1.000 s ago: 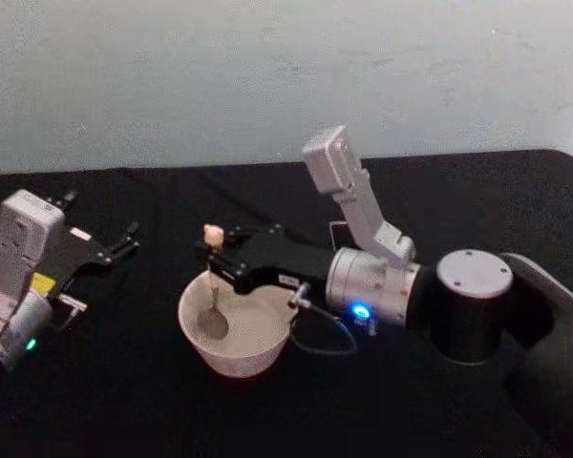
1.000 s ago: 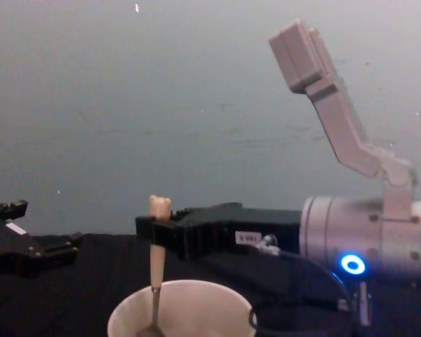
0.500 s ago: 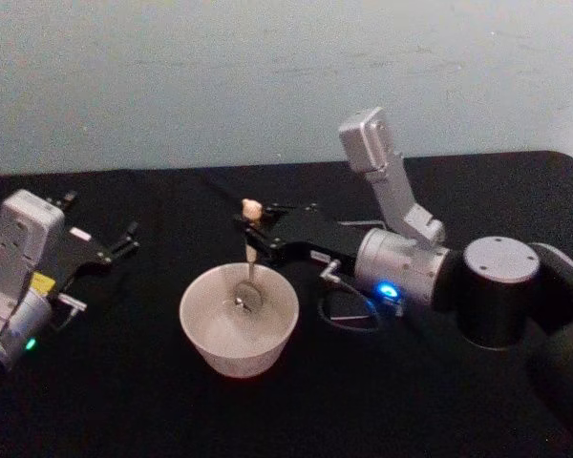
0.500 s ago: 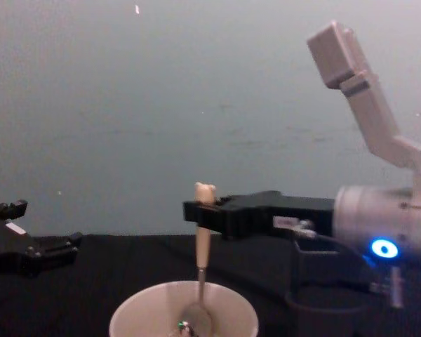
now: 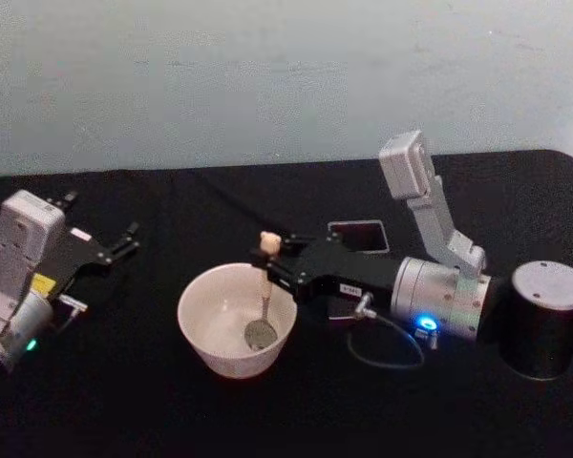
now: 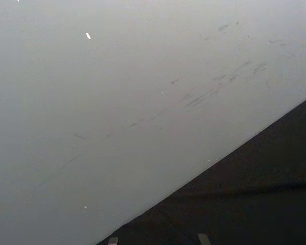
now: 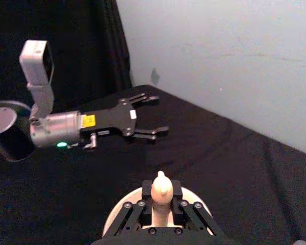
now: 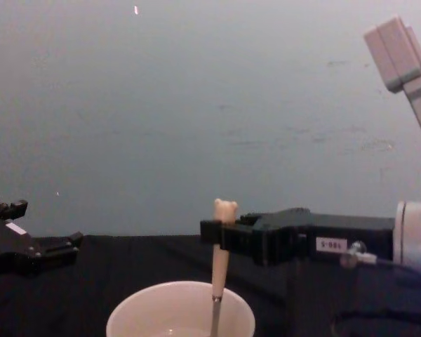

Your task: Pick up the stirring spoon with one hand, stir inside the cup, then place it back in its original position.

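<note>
The right arm reaches level from the right side of the table (image 5: 124,382). The right gripper (image 5: 267,258) pinches the stirring spoon (image 5: 260,334) upright by its upper handle. The spoon's bowl sits inside the cup (image 5: 196,298), near the table's front centre.

The head view shows the dark grey holder (image 5: 356,235) behind the arm. The right wrist view shows the left gripper (image 7: 155,116) with fingers spread, left of centre.

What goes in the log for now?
phase: stir | right gripper: shut on stirring spoon, bowl in cup | left gripper: open, parked left | holder: behind right gripper
</note>
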